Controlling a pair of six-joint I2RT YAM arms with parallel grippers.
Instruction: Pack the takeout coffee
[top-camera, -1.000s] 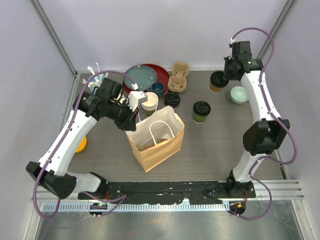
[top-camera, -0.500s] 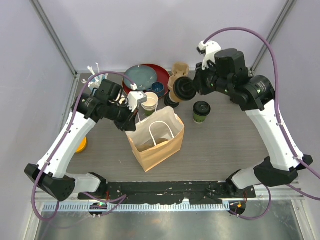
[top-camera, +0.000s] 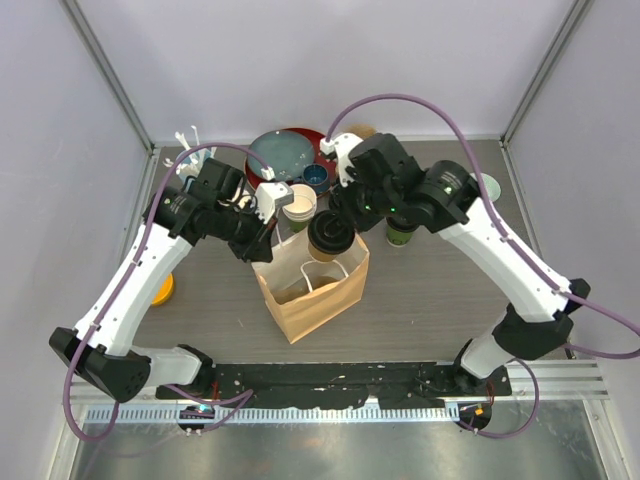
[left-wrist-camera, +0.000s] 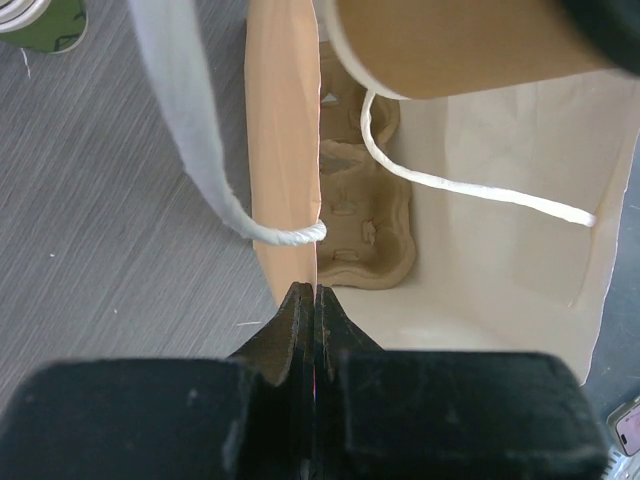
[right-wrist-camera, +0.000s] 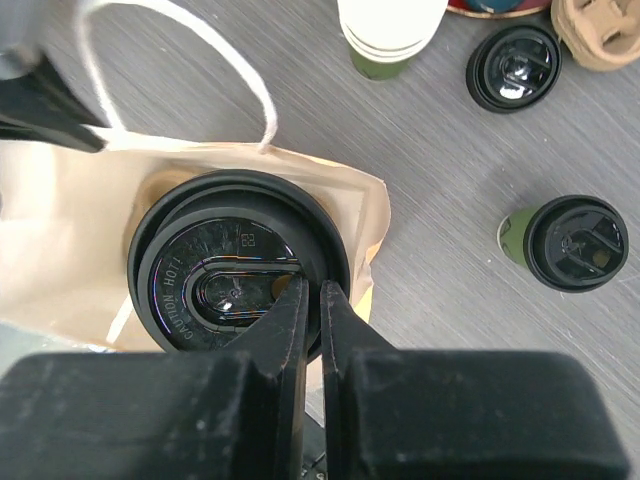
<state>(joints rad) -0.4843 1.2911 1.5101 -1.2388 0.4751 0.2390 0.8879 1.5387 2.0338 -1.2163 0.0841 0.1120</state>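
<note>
Now, at the left rim of the paper bag (top-camera: 310, 285), we note the left gripper (left-wrist-camera: 315, 300). Its fingers are clenched flat on the top edge of that wall, and the bag's mouth stands open. On the bag's floor we see a pulp cup carrier (left-wrist-camera: 365, 215), and one white cord handle (left-wrist-camera: 470, 190) droops across the opening.

Over the bag's mouth hangs the brown cup (top-camera: 330, 233) with its black lid (right-wrist-camera: 240, 265) on. Its base is above the opening, and it is not yet down in the carrier.

The right gripper (right-wrist-camera: 310, 298) pinches the cup from above at the lid's near edge. From the wrist view we cannot tell whether the fingers bite the lid alone or the cup's lip as well.

To the right of the bag, on the table (top-camera: 430, 300), stands the green cup (right-wrist-camera: 570, 243), lidded and upright, apart from the bag.
</note>
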